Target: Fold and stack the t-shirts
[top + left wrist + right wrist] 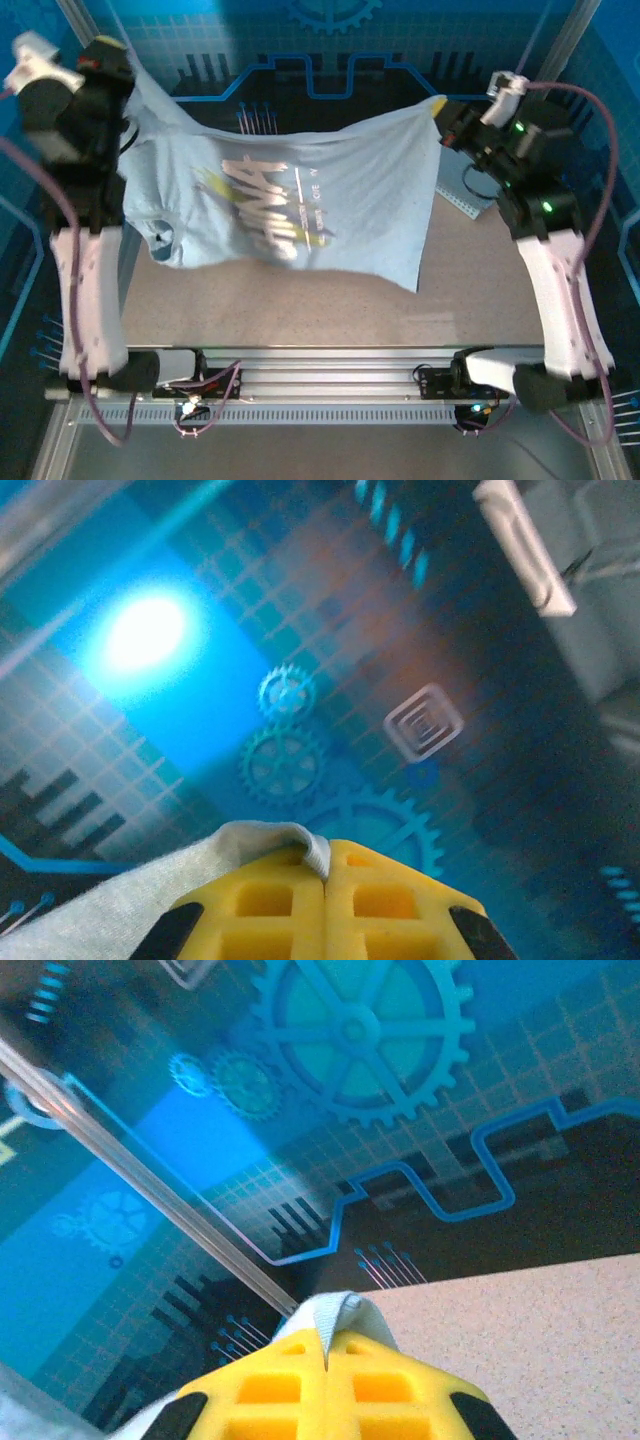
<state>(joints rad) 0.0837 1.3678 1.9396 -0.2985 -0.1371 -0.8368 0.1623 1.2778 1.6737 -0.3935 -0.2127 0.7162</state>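
A pale grey-blue t-shirt (300, 200) with white and yellow lettering hangs stretched in the air above the table, printed face towards the top camera. My left gripper (128, 72) holds its upper left corner high at the back left. My right gripper (440, 108) holds the upper right corner at the back right. In the left wrist view the yellow fingers (270, 905) are pressed together on a fold of the t-shirt (120, 905). The right wrist view shows yellow fingers (400, 1390) pinching a hem of the t-shirt (325, 1318).
The speckled beige table (480, 290) lies under the hanging cloth. A white lattice object (462, 195) sits at the table's right edge behind the right arm. Blue printed walls (320, 40) close in the back and sides.
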